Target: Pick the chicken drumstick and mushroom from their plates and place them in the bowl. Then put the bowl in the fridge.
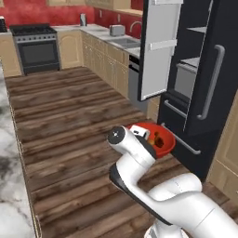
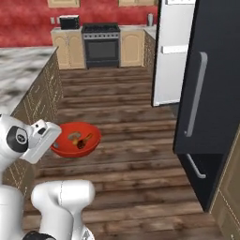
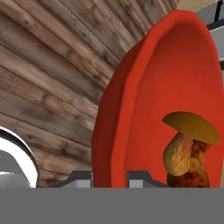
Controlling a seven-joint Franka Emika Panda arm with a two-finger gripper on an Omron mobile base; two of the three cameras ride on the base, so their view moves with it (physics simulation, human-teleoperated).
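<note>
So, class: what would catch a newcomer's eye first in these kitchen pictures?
The red bowl, held above the wooden floor by the white arm's fingers pinching its rim. Inside it lie a mushroom and a chicken drumstick. To the right stands the black fridge, both doors open.

drumstick (image 3: 192,168) half behind mushroom (image 3: 186,138)

A black stove (image 1: 36,47) with a dark oven door stands against the red back wall (image 1: 32,13), flanked by light wooden cabinets (image 1: 69,48). A toaster (image 1: 117,30) and a sink (image 1: 124,42) sit on the pale counter along the right-hand run. A small microwave (image 2: 69,22) rests on the counter left of the stove. A marble-topped island (image 2: 23,70) borders the dark wood-plank floor (image 1: 74,116).
</note>
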